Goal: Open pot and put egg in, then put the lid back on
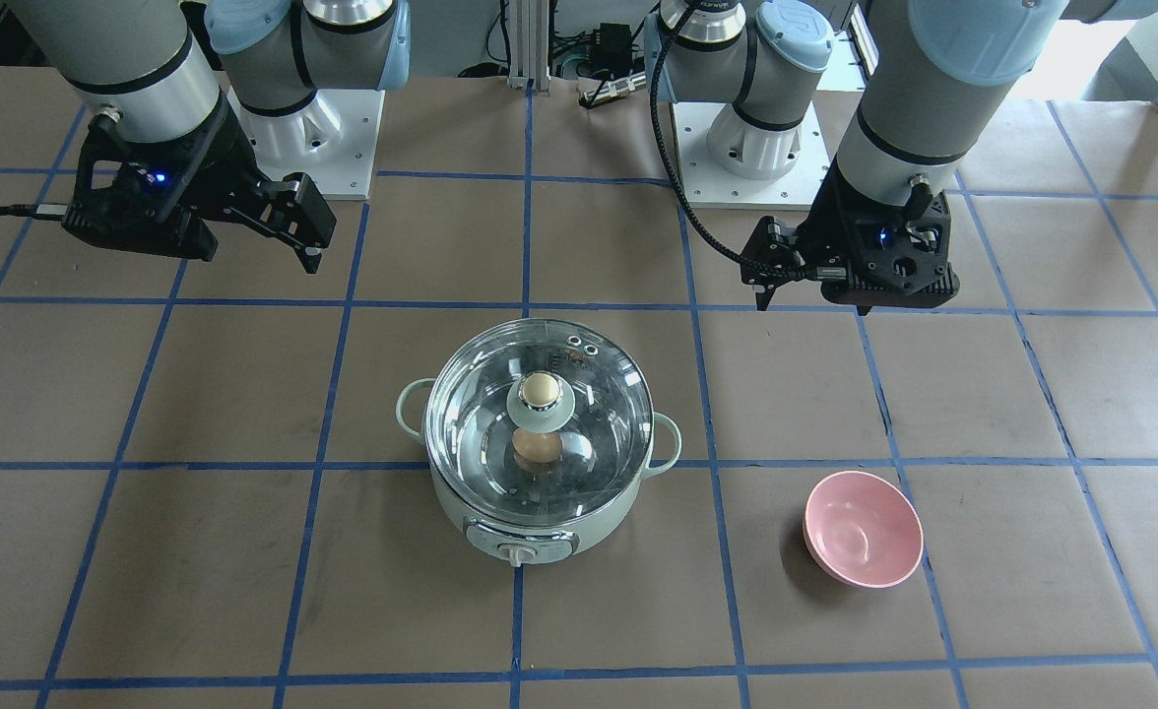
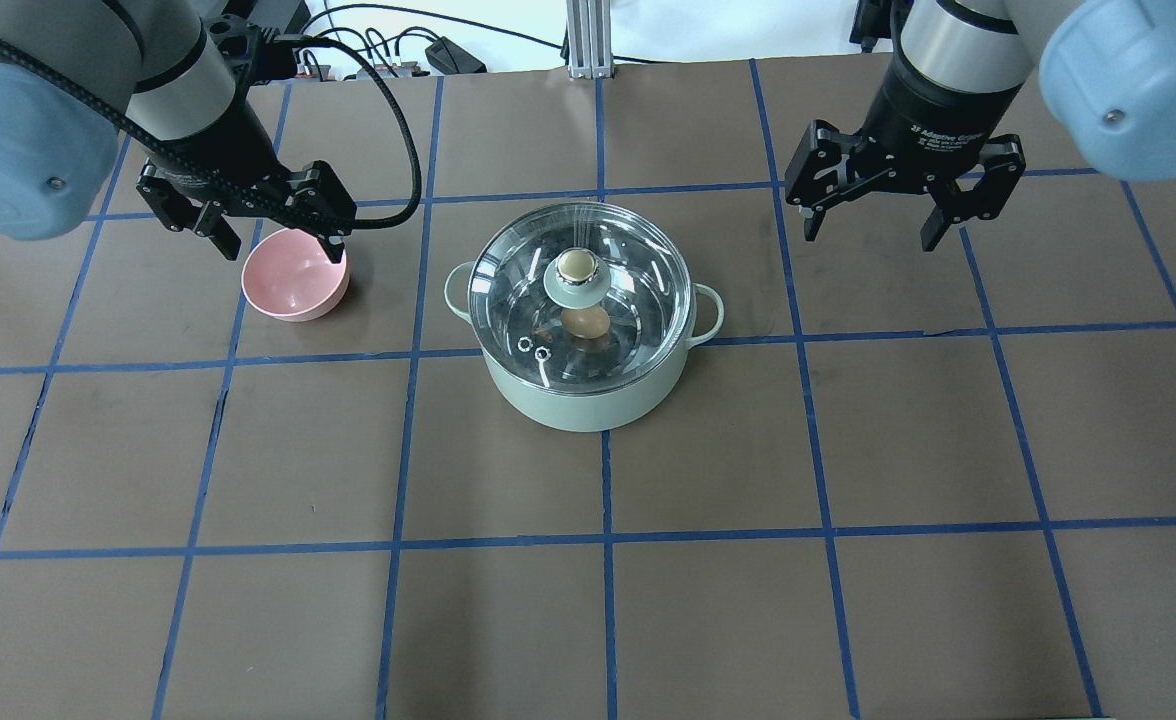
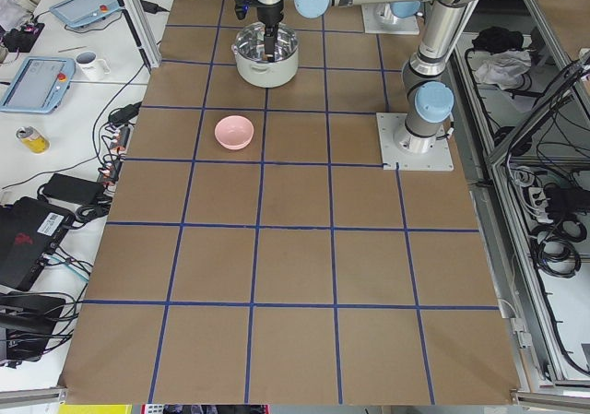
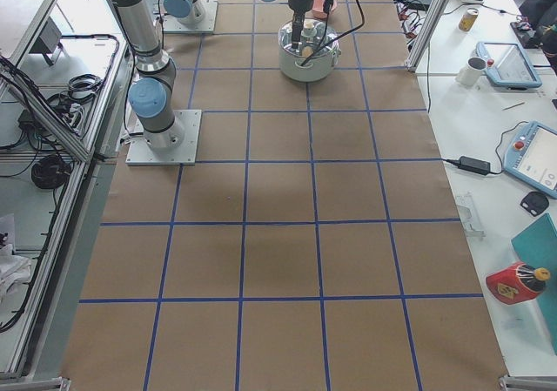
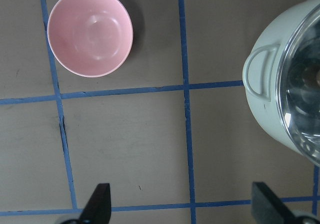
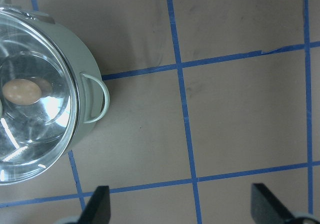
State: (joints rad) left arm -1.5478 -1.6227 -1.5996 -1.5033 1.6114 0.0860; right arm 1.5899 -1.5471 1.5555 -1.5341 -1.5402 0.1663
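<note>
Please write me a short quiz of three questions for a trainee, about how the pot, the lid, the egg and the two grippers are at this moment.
1. Fill in the gap: the left gripper and the right gripper are both ____ (open or shut).
2. True or false: the lid sits on the pot.
3. Where is the egg?
A. In the left gripper.
B. Inside the pot, under the lid.
C. In the right gripper.

Key: 1 open; 2 true; 3 B.
</note>
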